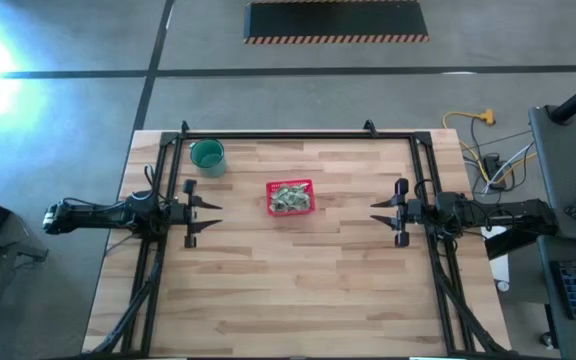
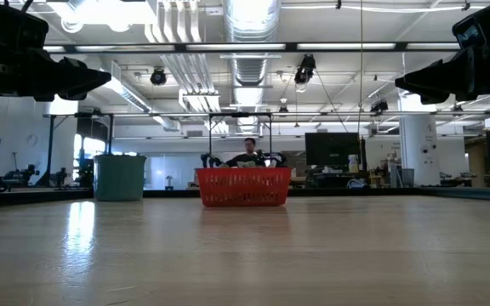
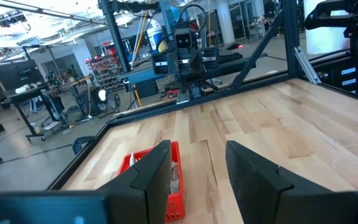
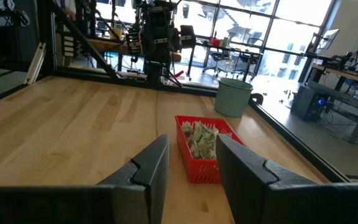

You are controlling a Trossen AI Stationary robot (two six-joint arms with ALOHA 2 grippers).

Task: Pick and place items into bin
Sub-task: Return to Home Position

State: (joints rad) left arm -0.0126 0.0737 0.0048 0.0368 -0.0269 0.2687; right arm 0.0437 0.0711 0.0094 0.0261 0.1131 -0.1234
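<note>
Packets (image 4: 201,140) fill the red basket (image 4: 196,169), seemingly hidden in the low view.

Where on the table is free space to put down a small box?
The table is all bare below the red basket in the high view. Bare strips also lie between the basket and the open left end effector and right end effector. The tightest spot is between the teal cup and the left end effector.

Teal cup (image 1: 207,157) on wooden table (image 1: 298,285)
</note>
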